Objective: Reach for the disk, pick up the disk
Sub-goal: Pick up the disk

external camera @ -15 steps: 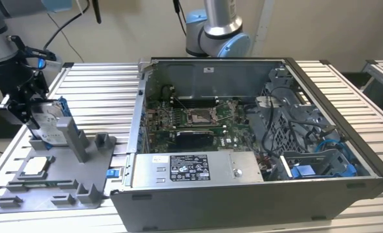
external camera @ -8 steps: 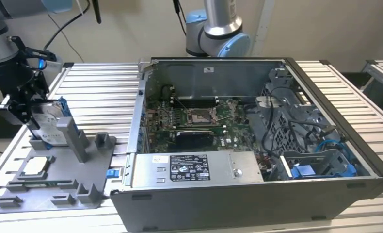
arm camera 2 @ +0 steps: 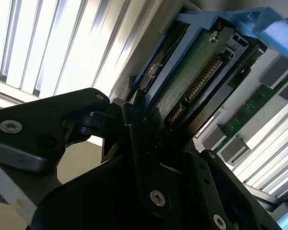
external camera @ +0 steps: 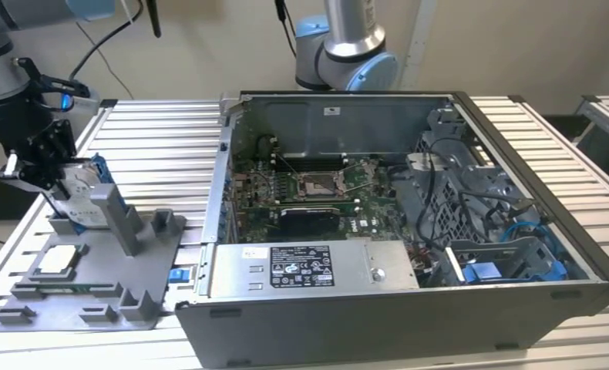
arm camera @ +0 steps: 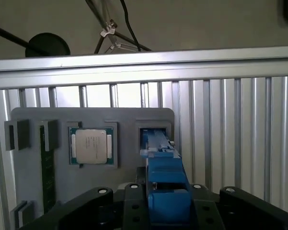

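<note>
The disk (external camera: 79, 197) stands on edge at the back of a grey fixture plate (external camera: 97, 287), at the exterior view's left. It is silver-grey with a white label and a bright blue frame. My gripper (external camera: 49, 182) is right at its upper end. In the first wrist view the disk's blue edge (arm camera: 166, 178) runs from between my black fingers (arm camera: 134, 192) down into a slot of the plate (arm camera: 110, 117). The second wrist view shows the disk's green circuit-board side (arm camera 2: 194, 62) with a finger (arm camera 2: 134, 125) pressed against it. The gripper looks shut on the disk.
A square silver chip (arm camera: 92, 146) and a green memory stick (arm camera: 47, 167) lie in the plate's other pockets. An open computer case (external camera: 387, 231) takes up the middle of the slatted metal table (external camera: 160, 146). Another arm's base (external camera: 341, 46) stands behind the case.
</note>
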`<state>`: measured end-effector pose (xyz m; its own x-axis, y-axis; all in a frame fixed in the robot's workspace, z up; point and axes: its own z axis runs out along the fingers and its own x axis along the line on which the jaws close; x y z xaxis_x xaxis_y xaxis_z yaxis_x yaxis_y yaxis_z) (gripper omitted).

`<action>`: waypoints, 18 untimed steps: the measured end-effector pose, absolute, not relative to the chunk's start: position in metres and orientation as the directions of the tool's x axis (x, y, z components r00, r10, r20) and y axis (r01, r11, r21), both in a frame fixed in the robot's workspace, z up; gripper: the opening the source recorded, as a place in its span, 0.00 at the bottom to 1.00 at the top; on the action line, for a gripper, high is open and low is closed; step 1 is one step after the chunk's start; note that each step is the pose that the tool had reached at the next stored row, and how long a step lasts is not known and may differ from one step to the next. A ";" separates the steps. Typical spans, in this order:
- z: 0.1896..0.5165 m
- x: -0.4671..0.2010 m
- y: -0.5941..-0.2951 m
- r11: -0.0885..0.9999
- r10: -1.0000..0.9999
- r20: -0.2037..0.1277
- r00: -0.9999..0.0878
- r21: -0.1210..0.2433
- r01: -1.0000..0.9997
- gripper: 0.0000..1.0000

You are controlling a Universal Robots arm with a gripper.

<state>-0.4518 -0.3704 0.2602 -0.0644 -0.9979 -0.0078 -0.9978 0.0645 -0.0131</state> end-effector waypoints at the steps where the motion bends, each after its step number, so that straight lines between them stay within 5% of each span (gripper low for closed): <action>1: 0.260 -0.452 -0.370 0.065 -0.998 -0.008 -0.064 -0.013 -0.998 0.00; 18: 0.260 -0.452 -0.373 0.065 -0.998 -0.013 -0.064 -0.013 -0.998 0.00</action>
<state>-0.4518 -0.3729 0.2599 -0.0645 -0.9978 -0.0135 -0.9978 0.0646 -0.0128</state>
